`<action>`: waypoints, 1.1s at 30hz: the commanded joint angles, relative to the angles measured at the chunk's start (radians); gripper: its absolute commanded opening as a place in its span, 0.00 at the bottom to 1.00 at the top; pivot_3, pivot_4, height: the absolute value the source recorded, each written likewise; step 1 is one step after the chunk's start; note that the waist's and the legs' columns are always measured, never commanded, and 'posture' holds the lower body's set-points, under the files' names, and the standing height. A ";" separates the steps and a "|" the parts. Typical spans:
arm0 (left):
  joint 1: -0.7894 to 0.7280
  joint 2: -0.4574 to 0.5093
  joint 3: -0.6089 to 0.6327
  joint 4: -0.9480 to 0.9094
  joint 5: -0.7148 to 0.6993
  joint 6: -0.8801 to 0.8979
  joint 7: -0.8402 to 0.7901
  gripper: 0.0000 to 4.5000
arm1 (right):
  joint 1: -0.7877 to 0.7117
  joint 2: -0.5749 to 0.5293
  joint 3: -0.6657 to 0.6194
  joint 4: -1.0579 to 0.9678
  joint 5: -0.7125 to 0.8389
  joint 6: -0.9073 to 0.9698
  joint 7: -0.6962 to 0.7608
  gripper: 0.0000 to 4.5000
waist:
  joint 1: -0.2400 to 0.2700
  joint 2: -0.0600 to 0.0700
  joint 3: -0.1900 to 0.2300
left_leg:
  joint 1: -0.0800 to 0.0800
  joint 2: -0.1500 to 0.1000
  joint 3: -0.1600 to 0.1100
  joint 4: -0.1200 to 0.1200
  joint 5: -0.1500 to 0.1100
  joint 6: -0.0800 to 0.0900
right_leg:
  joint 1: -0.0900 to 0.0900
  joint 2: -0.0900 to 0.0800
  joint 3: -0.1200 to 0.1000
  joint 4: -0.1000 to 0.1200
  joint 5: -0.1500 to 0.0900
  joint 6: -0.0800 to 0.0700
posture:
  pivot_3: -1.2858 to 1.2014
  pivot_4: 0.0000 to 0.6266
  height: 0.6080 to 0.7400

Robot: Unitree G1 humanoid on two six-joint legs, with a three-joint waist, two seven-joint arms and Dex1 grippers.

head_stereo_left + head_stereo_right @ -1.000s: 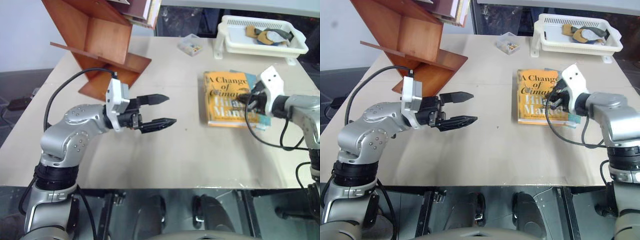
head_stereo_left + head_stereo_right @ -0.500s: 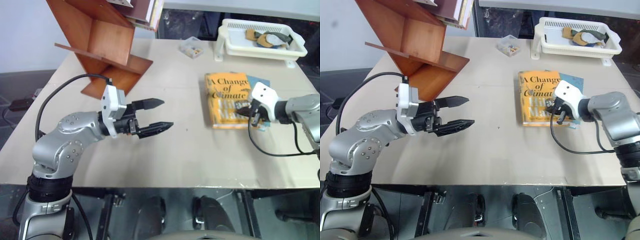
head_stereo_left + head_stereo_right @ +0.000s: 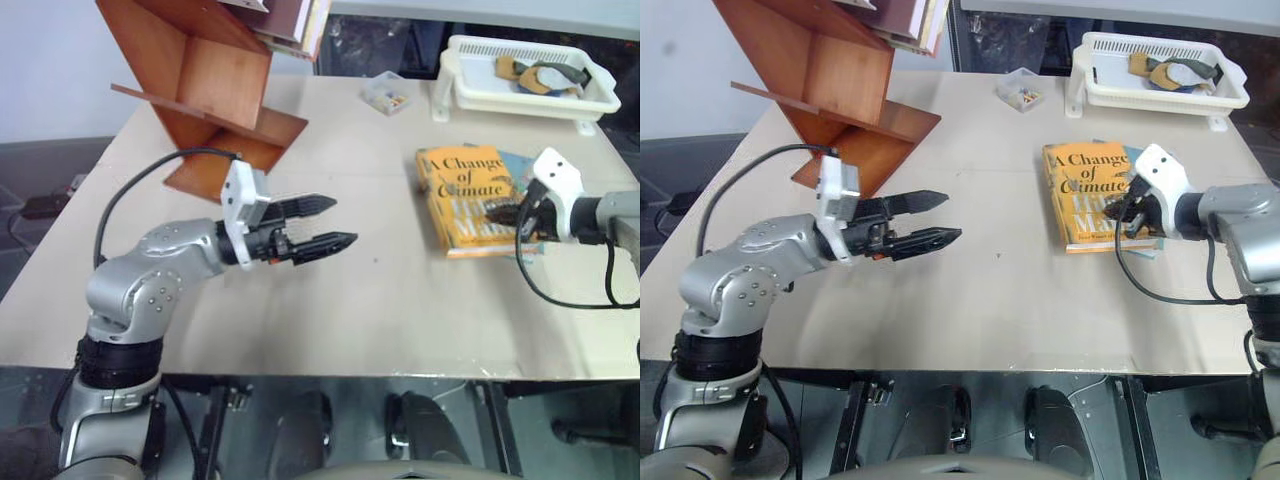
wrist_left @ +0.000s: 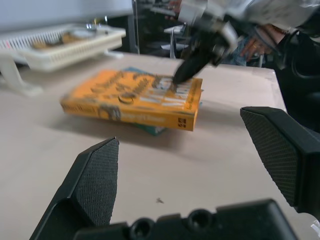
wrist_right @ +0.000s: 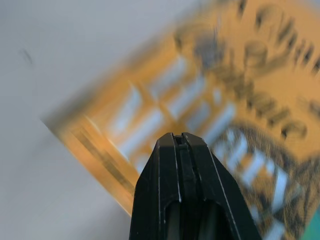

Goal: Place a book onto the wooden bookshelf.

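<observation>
Since a second ago the right gripper [image 3: 1127, 205] has shifted across the book's [image 3: 468, 198] cover, and the book itself now lies turned more askew on the surface [image 3: 380, 310], its lower corner swung outward, which suggests a push meant to bring an edge within reach. Nearest, the left gripper [image 3: 325, 222] hangs level over the bare middle of the surface, fingers wide apart and aimed at the book, probably waiting to take its spine. Further out, the right gripper's fingers are pressed together, tips resting on the orange cover. Under it a teal book's [image 3: 518, 160] corner shows. Beyond stand a white tray [image 3: 520, 95] and the wooden bookshelf [image 3: 205, 85], well apart.
</observation>
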 commanded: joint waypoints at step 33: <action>-0.812 -0.741 0.327 1.639 0.257 -0.220 0.265 0.88 | 0.351 0.333 0.151 -0.860 -0.030 0.248 -1.024 0.94 | -0.004 -0.002 0.000 | -0.014 -0.003 -0.008 0.002 0.000 0.001 | -0.008 0.000 -0.006 -0.001 0.000 0.000 | 0.52 0.24 1.00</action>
